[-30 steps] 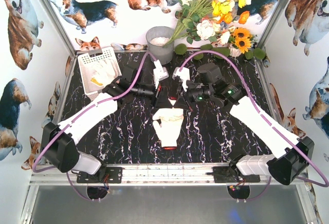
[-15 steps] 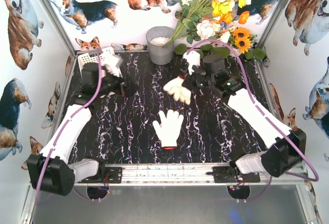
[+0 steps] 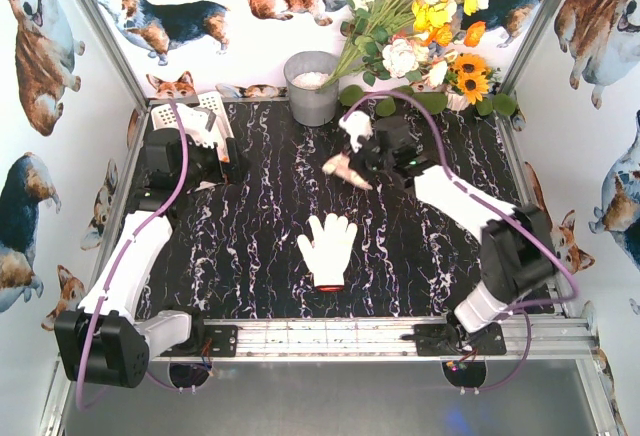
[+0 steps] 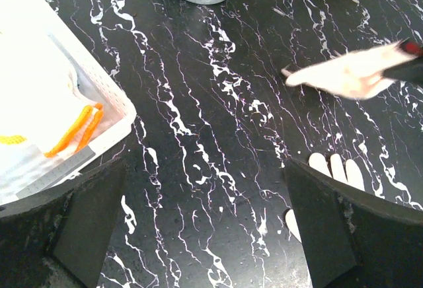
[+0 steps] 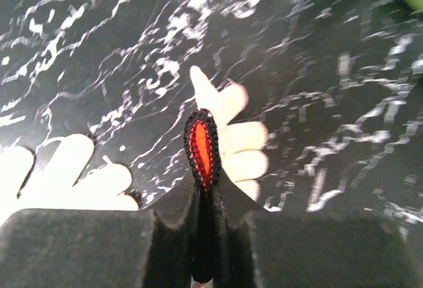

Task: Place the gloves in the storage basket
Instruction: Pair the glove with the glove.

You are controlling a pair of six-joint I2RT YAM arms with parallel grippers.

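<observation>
Since the right gripper (image 3: 363,160) has its jaws pinched shut on the orange cuff of the held glove (image 4: 347,75), which hangs clear of the table (image 3: 250,246) at rear-centre, what counts is where the basket (image 4: 99,100) lies from it. It sits well off to the L, in the far-L corner, w/ bare marble between. The glove's long axis runs roughly L-R, cuff at the jaws and fingers trailing L toward the basket. So prob. a straight sideways carry, fingers leading over the rim. The metal bucket (image 3: 312,86) stands behind that path, not on it.

The left gripper (image 4: 206,189) hangs by the basket's near-R corner, jaws spread wide and holding nothing. It's the closer arm to the basket, and it sits about where the carry would come in, so the two arms could crowd each other there. A few gloves (image 4: 39,96) lie inside already: white, one w/ an orange cuff, a bit of yellow.

One more, the flat glove (image 3: 328,246), lies on the table at centre. Its axis runs near-far, cuff toward the arm bases, fingers to the rear. It's closer to the R arm, but that one's busy. The L arm is free.
</observation>
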